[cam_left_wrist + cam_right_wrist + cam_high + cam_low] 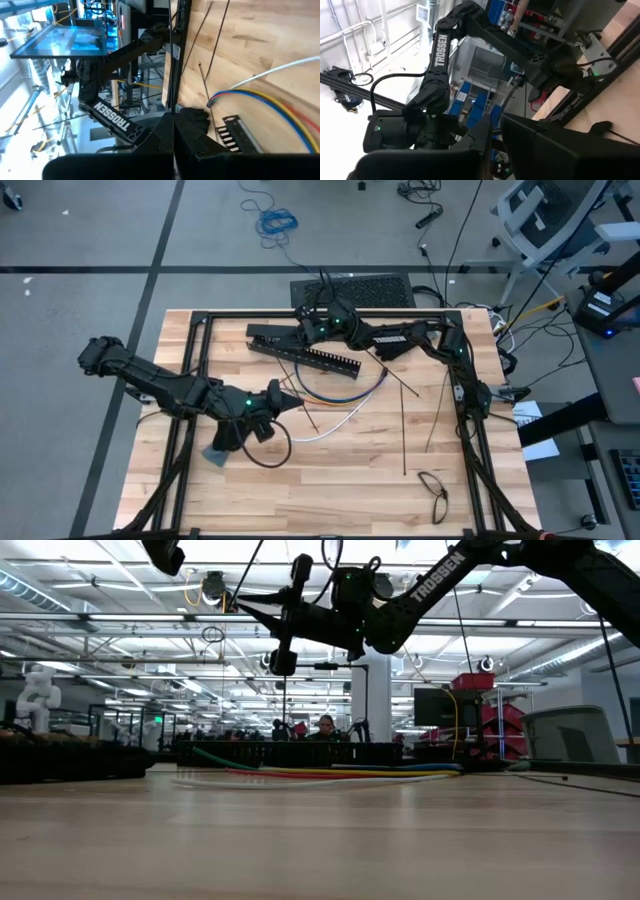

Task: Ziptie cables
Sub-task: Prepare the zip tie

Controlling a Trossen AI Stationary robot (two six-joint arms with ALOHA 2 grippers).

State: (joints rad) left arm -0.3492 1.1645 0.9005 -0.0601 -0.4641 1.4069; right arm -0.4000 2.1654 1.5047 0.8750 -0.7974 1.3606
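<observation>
The left gripper (290, 402) is clenched with nothing visibly between its jaws. The bundle of thin coloured cables (345, 393) curves on the wooden table (330, 490) just ahead of its tips. Beyond them the right gripper (303, 323) hangs over the long black slotted bar (310, 354); I cannot tell whether it grasps anything. To do this step well, gather the wires snugly together, then thread a thin stiff black strip (404, 430) lying to the side.

Pale wooden table (330, 480), smooth matt planks; cables (345, 395) look plastic-sheathed, perhaps slightly glossy.
</observation>
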